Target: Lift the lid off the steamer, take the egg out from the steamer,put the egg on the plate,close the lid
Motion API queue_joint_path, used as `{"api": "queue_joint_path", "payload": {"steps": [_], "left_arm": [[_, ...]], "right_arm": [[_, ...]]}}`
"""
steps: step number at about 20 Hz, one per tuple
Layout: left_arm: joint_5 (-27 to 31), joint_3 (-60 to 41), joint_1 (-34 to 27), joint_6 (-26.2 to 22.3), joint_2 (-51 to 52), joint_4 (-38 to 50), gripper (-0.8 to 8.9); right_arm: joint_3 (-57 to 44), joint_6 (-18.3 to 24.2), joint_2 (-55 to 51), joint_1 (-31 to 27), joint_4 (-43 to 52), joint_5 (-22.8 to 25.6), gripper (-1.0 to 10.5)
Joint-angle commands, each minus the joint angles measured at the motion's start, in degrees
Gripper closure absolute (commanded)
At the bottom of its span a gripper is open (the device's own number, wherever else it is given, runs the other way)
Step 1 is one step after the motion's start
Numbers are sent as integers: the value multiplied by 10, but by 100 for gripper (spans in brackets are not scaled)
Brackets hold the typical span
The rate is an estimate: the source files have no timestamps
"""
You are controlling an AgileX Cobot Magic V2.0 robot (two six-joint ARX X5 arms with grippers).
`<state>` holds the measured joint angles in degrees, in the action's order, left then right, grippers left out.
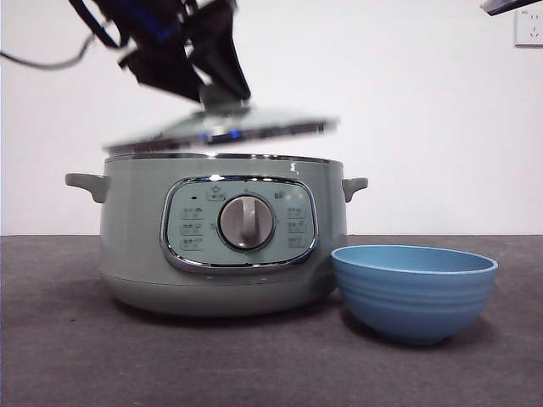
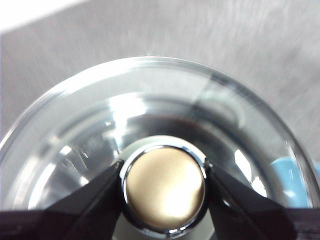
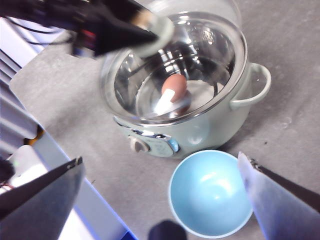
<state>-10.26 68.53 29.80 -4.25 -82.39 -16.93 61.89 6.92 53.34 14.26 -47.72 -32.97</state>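
My left gripper [image 2: 164, 187] is shut on the knob [image 2: 164, 186] of the glass lid [image 1: 222, 129] and holds it tilted just above the steamer [image 1: 222, 242]. The front view shows this gripper [image 1: 216, 89] coming from the upper left. The right wrist view looks through the lid [image 3: 200, 55] at the brown egg [image 3: 174, 86] resting inside the steamer [image 3: 220, 120]. The blue plate [image 1: 413, 291] stands empty to the right of the steamer and touches it, and it shows in the right wrist view [image 3: 210, 195]. My right gripper [image 3: 160, 170] is open and empty, high above the plate.
A dark grey table [image 1: 68, 356] carries everything, with a white wall behind it. A wall socket [image 1: 528, 27] is at the top right. The right arm shows only as a dark tip [image 1: 509, 7] at the top right corner.
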Motion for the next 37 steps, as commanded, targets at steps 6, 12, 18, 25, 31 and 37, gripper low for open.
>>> {"api": "queue_joint_path", "payload": {"steps": [6,12,18,25,31,37], "left_arm": [[2,2,2,16,135,-2,822],[58,2,2,33,291,-88,822],[115,2,2,57,416,-207,822],[162,2,2,73,494,-309,822],[162,2,2,75,498,-315,822],[162,2,2,77,498,-316,822]], "right_arm": [[2,-14,14,1,29,18,410],[2,-62,68,21,105,19,412],[55,-83,218,126,177,62,413],[212,-60,422,171,174,78,415],[247,-46,504,181,179,74,465],[247,-34,533,209,206,74,475]]}}
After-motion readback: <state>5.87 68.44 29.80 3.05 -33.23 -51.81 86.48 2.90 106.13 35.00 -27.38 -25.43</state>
